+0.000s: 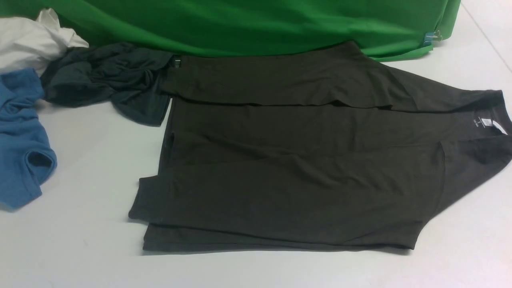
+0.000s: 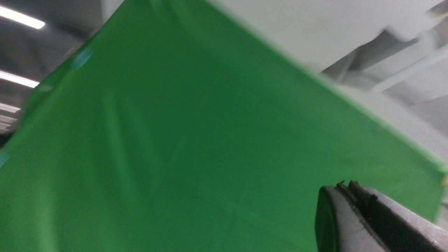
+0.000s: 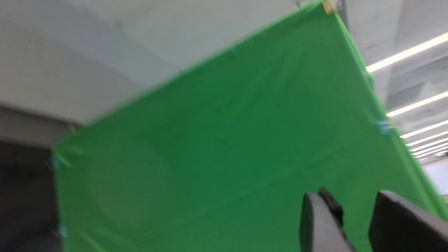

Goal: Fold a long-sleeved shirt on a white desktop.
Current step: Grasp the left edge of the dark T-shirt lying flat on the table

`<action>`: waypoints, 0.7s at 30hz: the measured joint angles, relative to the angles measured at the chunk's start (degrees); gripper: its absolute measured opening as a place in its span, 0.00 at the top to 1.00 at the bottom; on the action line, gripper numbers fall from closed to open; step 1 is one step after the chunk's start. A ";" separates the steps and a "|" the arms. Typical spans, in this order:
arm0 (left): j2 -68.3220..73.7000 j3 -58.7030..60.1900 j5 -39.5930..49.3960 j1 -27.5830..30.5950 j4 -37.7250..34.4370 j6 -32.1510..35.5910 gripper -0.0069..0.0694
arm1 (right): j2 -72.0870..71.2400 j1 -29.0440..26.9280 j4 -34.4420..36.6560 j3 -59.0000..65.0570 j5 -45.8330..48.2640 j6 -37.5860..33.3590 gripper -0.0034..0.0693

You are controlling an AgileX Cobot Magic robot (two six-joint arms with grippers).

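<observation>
We see the long-sleeved shirt (image 1: 296, 172) lying flat on the white desktop (image 1: 80, 168), its collar and small neck label (image 1: 486, 122) toward the robot's right and its hem toward the left, with the far edge just in front of the green cloth (image 1: 260, 24). Both long sides look turned in over the body, the far one as a flap along the back and the near one as a wider layer across the front, so we judge the lengthwise folds done and the sleeves laid on top, the near cuff sticking out past the hem. What seems left is the crosswise fold, bringing hem and collar ends together, and perhaps some smoothing of the uneven corner at the near left. Neither arm shows in the front view. In its wrist view the left gripper (image 2: 344, 185) has its jaws pressed together with nothing between them; the right gripper (image 3: 351, 199) stands partly open, only green backdrop showing in the gap, so it holds nothing. A dark grey garment (image 1: 108, 80) touches the shirt's far left corner, and a blue one (image 1: 22, 140) lies apart
</observation>
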 joint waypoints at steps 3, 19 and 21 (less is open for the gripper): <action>2.57 -12.10 10.17 0.00 1.45 -0.27 0.88 | 0.84 0.00 0.40 -6.22 2.07 -1.30 0.62; 38.02 -49.32 40.00 -7.82 2.27 21.27 0.88 | 26.19 0.00 3.82 -63.79 50.50 -11.56 0.62; 40.91 -49.15 41.82 -10.93 2.40 21.83 0.88 | 30.80 0.00 3.86 -68.34 58.92 -14.84 0.62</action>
